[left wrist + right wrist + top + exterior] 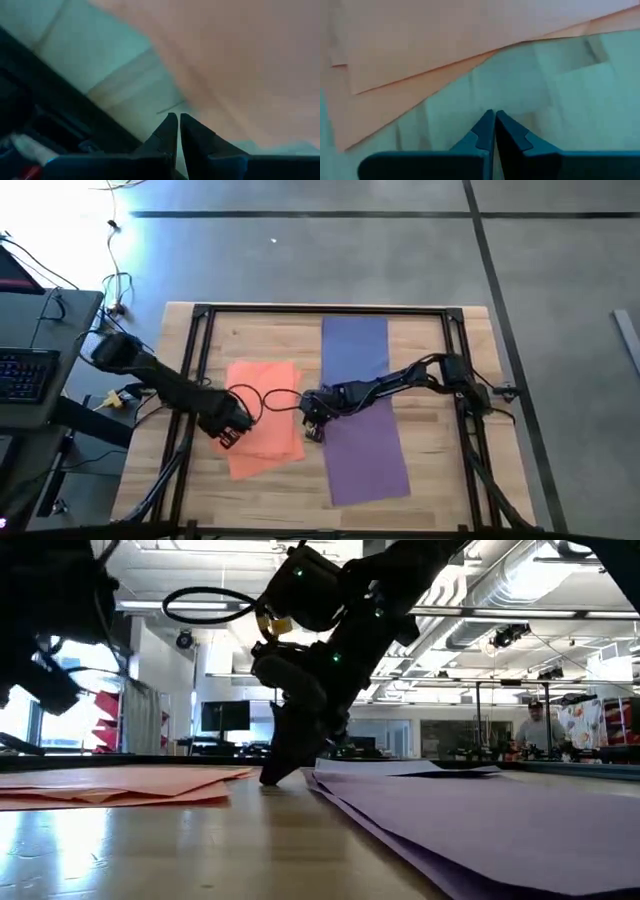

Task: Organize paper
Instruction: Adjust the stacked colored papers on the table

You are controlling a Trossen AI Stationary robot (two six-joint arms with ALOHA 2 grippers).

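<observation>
Wooden surface (430, 360) carries orange sheets (265, 395) left of the closed right claw (313, 430), purple sheets (365, 445) right; closed left claw (228, 438) over orange; open workshop behind.

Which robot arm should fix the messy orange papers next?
Probably the left. Its gripper already hangs over the orange papers, whose sheets lie fanned and crooked. The right gripper is down on the bare wood between the orange papers and the purple paper, just off the orange edge. Both have their fingers shut.
</observation>
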